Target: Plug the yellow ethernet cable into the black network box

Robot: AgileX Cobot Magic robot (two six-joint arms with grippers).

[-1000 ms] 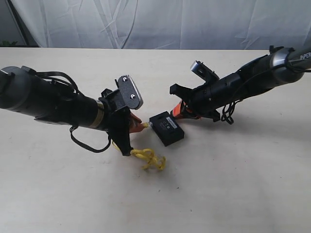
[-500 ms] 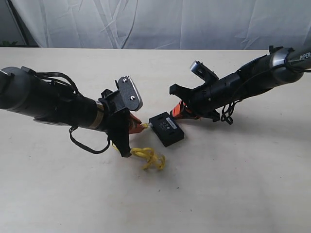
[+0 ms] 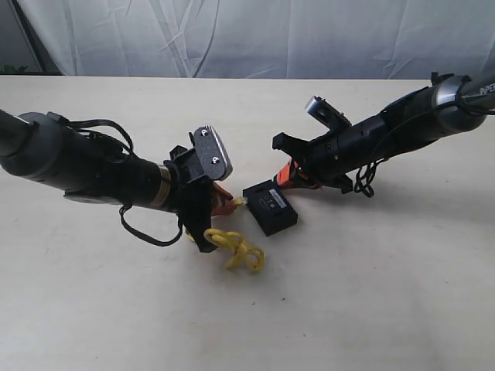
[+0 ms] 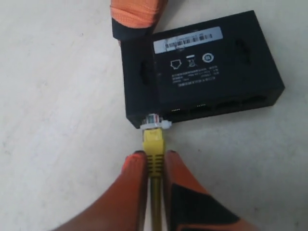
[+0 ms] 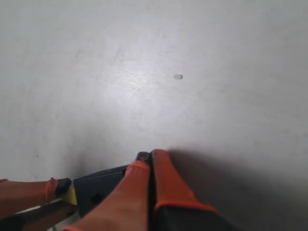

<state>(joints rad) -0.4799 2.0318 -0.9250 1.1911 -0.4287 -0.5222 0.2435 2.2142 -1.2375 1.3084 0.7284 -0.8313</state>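
The black network box [image 3: 271, 207] lies flat on the table between both arms, its white label strip up [image 4: 188, 38]. My left gripper [image 3: 225, 203] [image 4: 154, 157] is shut on the yellow ethernet cable [image 4: 153, 142] just behind its boot. The clear plug [image 4: 155, 121] touches the box's port face at the end port; how deep it sits cannot be told. The rest of the cable lies looped [image 3: 237, 251] below my left wrist. My right gripper [image 3: 288, 177] [image 5: 148, 158] is shut with nothing between its fingers, and its tip rests against the box's [image 5: 98, 188] far side.
The pale table [image 3: 371, 294] carries nothing else in view. A white curtain [image 3: 255, 35] hangs behind the table's far edge. Both arm bodies slope down toward the middle, with loose black wiring [image 3: 143, 232] under the left one.
My left gripper has moved right with the cable, the plug already at the box and pushing it along. The box has slid slightly right. The right gripper has barely moved.
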